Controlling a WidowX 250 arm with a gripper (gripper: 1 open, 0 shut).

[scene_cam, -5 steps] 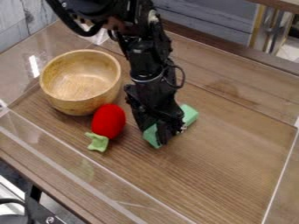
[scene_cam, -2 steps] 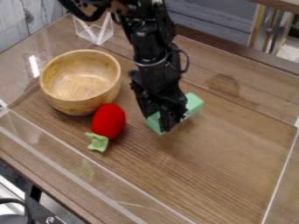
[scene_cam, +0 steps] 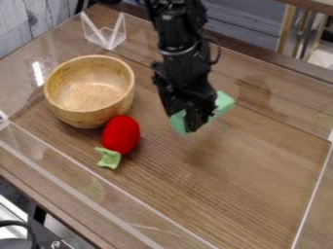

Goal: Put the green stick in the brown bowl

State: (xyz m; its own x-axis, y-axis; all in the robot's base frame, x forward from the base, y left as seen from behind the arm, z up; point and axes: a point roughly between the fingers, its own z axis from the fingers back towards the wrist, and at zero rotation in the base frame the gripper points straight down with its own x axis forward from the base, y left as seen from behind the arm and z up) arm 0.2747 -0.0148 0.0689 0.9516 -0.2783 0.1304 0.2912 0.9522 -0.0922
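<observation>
Camera view from in front of the desk [scene_cam: 247,185], which has a brown wood-grain top with a clear raised rim along its near and side edges. A black robot arm [scene_cam: 180,39] comes down from the top edge of the picture, and its gripper [scene_cam: 193,119] points straight down over the middle of the desk. The gripper is closed around the green stick [scene_cam: 205,109], a short bright-green block that lies slanted between the jaws, one end poking out toward the right and the other showing below the fingers on the near side. The stick is lifted clear of the desk surface, with a faint shadow under it on the wood.

The brown bowl [scene_cam: 90,89], a round wooden one, sits toward the left edge of the desk, upright and showing nothing inside. It is well apart from the gripper and the stick. Just beside the bowl, on its near-right side, lies a red strawberry toy [scene_cam: 120,134] with a small green leaf end [scene_cam: 111,160] pointing toward the near edge. At the far-left corner of the desk a clear plastic piece [scene_cam: 104,31] stands, bent into a V shape; what it is cannot be told.
</observation>
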